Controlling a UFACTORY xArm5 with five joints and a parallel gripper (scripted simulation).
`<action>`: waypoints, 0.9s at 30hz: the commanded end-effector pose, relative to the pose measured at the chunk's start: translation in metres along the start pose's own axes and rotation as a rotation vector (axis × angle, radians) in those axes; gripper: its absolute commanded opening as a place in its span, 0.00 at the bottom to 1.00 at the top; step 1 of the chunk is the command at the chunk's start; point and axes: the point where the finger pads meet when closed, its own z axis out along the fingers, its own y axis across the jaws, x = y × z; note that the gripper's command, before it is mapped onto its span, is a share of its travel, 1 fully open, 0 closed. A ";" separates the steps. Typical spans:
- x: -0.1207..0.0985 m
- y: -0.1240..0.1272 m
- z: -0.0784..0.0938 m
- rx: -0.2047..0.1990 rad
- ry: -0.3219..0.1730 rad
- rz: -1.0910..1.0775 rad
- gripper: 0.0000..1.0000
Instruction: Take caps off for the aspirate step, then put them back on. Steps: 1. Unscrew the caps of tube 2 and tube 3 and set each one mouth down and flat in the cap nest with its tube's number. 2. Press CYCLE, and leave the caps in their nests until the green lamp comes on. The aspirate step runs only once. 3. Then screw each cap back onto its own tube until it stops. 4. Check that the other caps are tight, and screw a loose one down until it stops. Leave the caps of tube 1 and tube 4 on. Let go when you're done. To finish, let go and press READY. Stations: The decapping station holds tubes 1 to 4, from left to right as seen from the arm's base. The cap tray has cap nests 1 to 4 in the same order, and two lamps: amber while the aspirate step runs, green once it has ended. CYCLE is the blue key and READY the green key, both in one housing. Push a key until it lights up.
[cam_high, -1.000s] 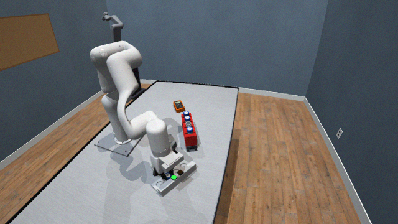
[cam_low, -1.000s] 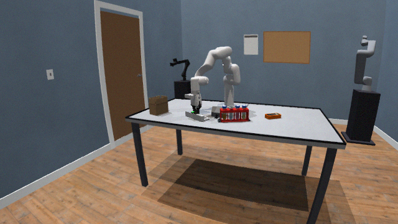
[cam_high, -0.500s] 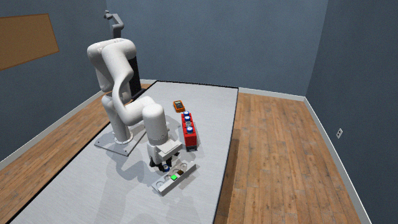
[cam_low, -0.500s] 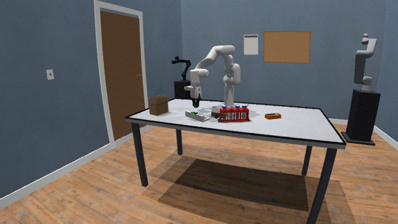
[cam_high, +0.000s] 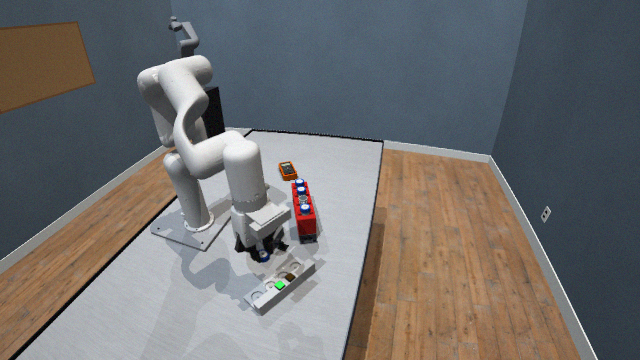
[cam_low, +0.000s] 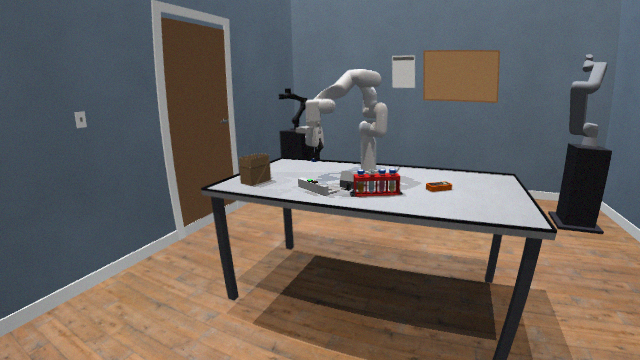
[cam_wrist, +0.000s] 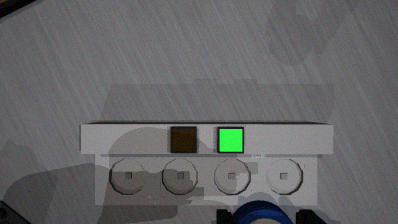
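Now the black claw (cam_high: 262, 252) is clamped on a round blue screw cap (cam_high: 264, 256), held in the air above the white rectangular cap tray (cam_high: 300, 276), at the tray's edge nearest the arm. From the wrist view the blue cap (cam_wrist: 261, 214) sits just below the tray's row of four shallow round nests (cam_wrist: 232, 176), all of them bare. Behind the nests a square green lamp (cam_wrist: 230, 140) is lit, with a dark amber lamp (cam_wrist: 183, 140) beside it. Beyond the tray on the grey tabletop (cam_high: 150, 300) stands the red block-shaped decapping station (cam_high: 305, 220); three tubes wear blue caps, one tube (cam_high: 303, 200) stands open. Past the station lies a small orange handheld meter (cam_high: 287, 170).
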 end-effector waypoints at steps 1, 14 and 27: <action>-0.007 -0.015 -0.003 0.000 0.000 0.166 0.00; -0.044 -0.096 -0.003 0.001 -0.001 0.180 0.00; -0.080 -0.175 -0.003 0.002 -0.001 0.180 0.00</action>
